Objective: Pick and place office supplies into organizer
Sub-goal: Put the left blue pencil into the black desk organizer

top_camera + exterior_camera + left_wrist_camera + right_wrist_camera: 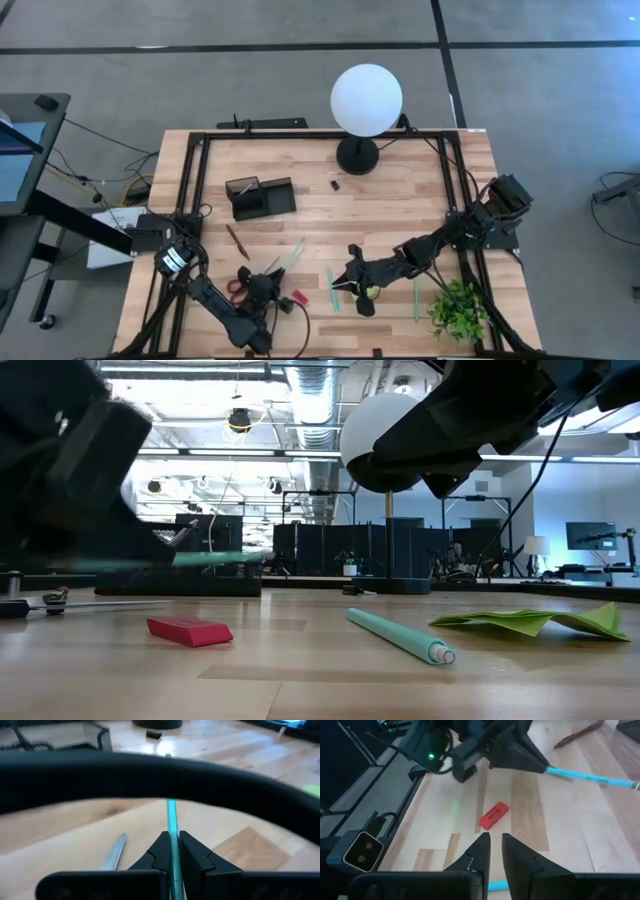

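Observation:
My left gripper (pixel 268 288) is shut on a thin teal pen (pixel 290 257) near the table's front left; it also shows in the left wrist view (pixel 173 839). Red-handled scissors (pixel 240 285) and a red piece (pixel 298 297) lie beside it. My right gripper (pixel 495 840) hovers over a second teal pen, its fingers a narrow gap apart and empty. That second teal pen (pixel 332 288), a lime-green sticky-note pad (pixel 372 293), a green pen (pixel 416 295) and a brown pen (pixel 237 240) lie flat on the wood. The black organizer (pixel 260 197) stands farther back. My left gripper pinches the teal pen's near end (pixel 173 845) between its two fingers. The fingers lie along the pen, which sticks out past the fingertips toward the far right (pixel 168 760). In the low view the pen (pixel 210 558) hangs about level, clear of the table.
A white globe lamp (pixel 366 98) on a round black base (pixel 357 155) stands at the back centre, with a small black clip (pixel 337 184) near it. A green leafy plant (pixel 460 310) sits at the front right. Black frame rails run along the table's edges.

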